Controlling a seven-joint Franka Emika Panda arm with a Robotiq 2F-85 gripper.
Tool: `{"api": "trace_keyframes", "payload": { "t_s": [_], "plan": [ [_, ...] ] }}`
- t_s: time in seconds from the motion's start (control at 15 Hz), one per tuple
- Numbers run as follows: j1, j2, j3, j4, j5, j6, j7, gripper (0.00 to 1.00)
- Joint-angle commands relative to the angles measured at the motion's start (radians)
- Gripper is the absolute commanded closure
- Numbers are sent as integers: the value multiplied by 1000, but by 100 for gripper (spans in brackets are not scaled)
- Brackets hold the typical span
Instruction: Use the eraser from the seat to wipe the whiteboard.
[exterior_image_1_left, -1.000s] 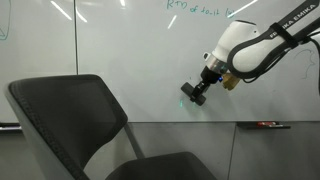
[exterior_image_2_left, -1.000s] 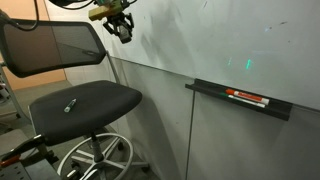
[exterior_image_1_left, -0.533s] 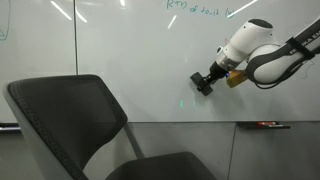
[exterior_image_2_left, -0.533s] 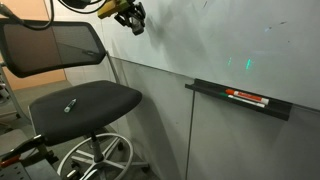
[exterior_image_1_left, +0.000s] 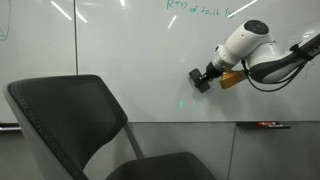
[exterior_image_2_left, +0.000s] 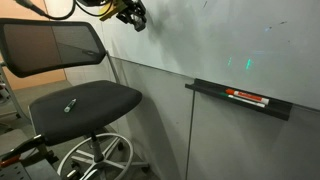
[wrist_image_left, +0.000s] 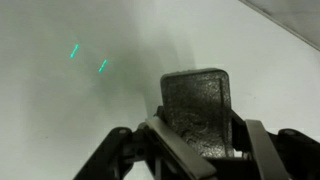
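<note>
Wrist view, gripper (wrist_image_left: 198, 128) aimed at whiteboard (wrist_image_left: 60, 100), arm (exterior_image_1_left: 252, 45) stretched in sideways in an exterior view, jaws clamped on eraser (wrist_image_left: 196, 95), scuffed dark grey block between them, just off the board

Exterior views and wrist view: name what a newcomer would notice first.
The end effector grips the dark eraser at the whiteboard. The black office chair's seat stands in front of the board, and a red marker lies on the ledge.

A grey wall (exterior_image_2_left: 150, 120) ran beside a chair (exterior_image_2_left: 50, 45) with a mesh back and a pale wheeled base (exterior_image_2_left: 95, 160). Strip-light glare (exterior_image_1_left: 62, 8) streaked above. A brown panel (exterior_image_2_left: 35, 76) showed beyond.
</note>
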Motion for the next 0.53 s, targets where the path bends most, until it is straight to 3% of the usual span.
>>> {"api": "trace_keyframes", "payload": {
  "t_s": [0.0,0.47],
  "plan": [
    [40,71,19,57,-174,-68,192,67],
    [82,193,34,147,-278,-197,242,67]
  ]
}}
